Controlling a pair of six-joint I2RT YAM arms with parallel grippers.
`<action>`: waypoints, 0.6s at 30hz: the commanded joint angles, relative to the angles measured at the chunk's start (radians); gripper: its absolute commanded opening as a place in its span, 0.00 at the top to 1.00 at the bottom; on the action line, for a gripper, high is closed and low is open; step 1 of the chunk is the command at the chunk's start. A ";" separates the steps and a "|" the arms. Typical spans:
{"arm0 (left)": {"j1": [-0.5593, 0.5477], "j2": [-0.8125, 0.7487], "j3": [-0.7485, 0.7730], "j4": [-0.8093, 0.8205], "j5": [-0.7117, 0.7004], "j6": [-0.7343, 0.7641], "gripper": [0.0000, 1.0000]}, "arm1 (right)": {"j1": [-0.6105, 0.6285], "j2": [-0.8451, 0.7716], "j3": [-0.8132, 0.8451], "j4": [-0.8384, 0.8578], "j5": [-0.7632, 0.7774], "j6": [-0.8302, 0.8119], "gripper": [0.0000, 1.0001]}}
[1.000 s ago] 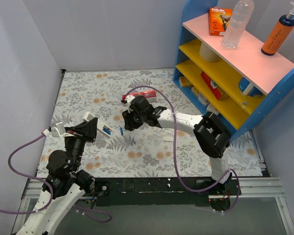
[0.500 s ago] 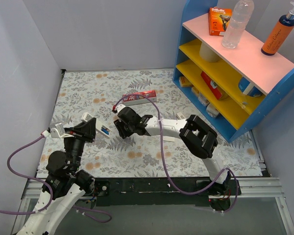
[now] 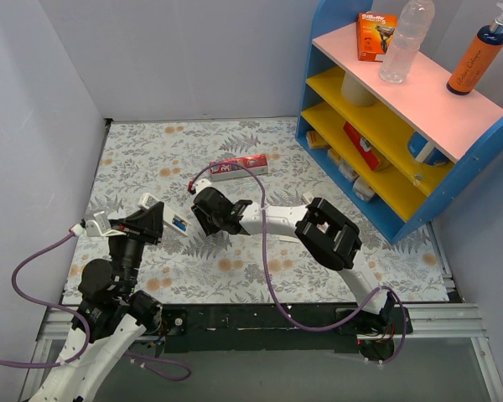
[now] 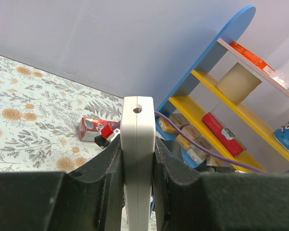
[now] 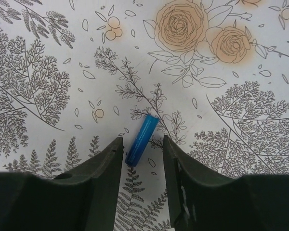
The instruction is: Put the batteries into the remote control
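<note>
While left pincer (image 4: 137, 159) clamps the remote (image 4: 137, 120) edge-up, probably presenting it for loading, right pincer (image 5: 142, 144) hangs open astride the blue battery (image 5: 145, 131) lying on the desk (image 5: 221, 120), lined up to grab.

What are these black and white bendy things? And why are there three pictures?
They are two robot arms bolted to a table. One picture looks down from above. The other two come from little cameras on the arms' wrists. The left fingers squeeze a white remote. The right fingers are open, one on each side of a blue battery lying on the flowery table. A red carton lies farther back, and a blue shelf stands on the right.
</note>
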 commanded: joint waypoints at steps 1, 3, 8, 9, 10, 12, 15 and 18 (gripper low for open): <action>0.001 -0.005 0.005 0.008 0.003 0.012 1.00 | 0.015 0.013 0.019 -0.036 0.072 -0.013 0.58; 0.001 -0.004 0.004 0.012 0.004 0.010 1.00 | 0.021 0.000 -0.001 -0.037 0.080 -0.026 0.61; 0.003 -0.001 0.005 0.013 0.015 0.007 1.00 | 0.027 -0.012 -0.010 -0.077 0.103 -0.044 0.68; 0.001 -0.001 0.002 0.012 0.015 0.006 1.00 | 0.029 -0.015 -0.014 -0.085 0.107 -0.046 0.70; 0.003 -0.001 0.004 0.013 0.016 0.006 1.00 | 0.030 -0.018 -0.028 -0.091 0.109 -0.046 0.73; 0.003 0.001 0.001 0.013 0.024 0.001 1.00 | 0.030 -0.039 -0.051 -0.092 0.109 -0.044 0.75; 0.001 0.005 -0.002 0.016 0.041 -0.008 1.00 | 0.029 -0.078 -0.111 -0.083 0.123 -0.044 0.78; 0.001 0.013 -0.004 0.021 0.061 -0.031 1.00 | 0.029 -0.115 -0.162 -0.080 0.139 -0.044 0.84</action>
